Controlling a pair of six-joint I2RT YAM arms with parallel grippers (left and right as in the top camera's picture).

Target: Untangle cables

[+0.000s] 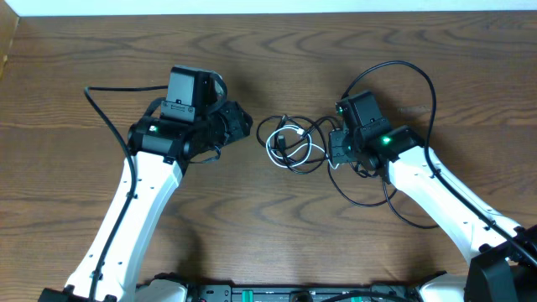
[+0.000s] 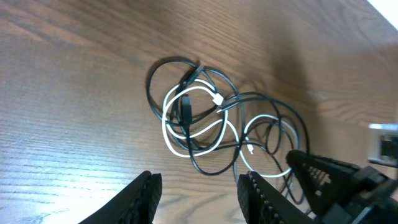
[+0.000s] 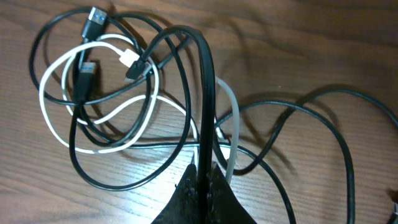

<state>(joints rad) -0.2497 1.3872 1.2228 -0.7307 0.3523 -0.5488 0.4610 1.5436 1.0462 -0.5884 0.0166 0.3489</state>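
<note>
Cables (image 1: 294, 144) are seen heaped in one loose knot at the middle of the desk (image 1: 252, 50), directly between the two arms. The heap is made up of several black loops with a white cable (image 3: 127, 59) threaded through them, and small plug ends lie on its left part.

The right gripper (image 3: 204, 180) is set at the right end of the knot. Its jaws are pressed together on a black cable (image 3: 205, 93), which rises from the pinch in a tall arch before it drops back into the loops. A pale strand runs just beside the pinch; whether it is caught as well cannot be told.

The left gripper (image 2: 199, 193) is held just to the left of the knot, apart from it. Its jaws are spread, and nothing is seen between them. From its wrist view the loops lie straight ahead, with a black loop nearest.

The knot is stretched roughly left to right, along the line that joins the two grippers. A parting pull is therefore judged to be best made along that same line, once a left-hand loop has been taken.

Bare desk is left open on the near and far sides of the knot. A thicker arm wire (image 1: 434, 101) is looped close around the right arm, and it is judged a snag risk.
</note>
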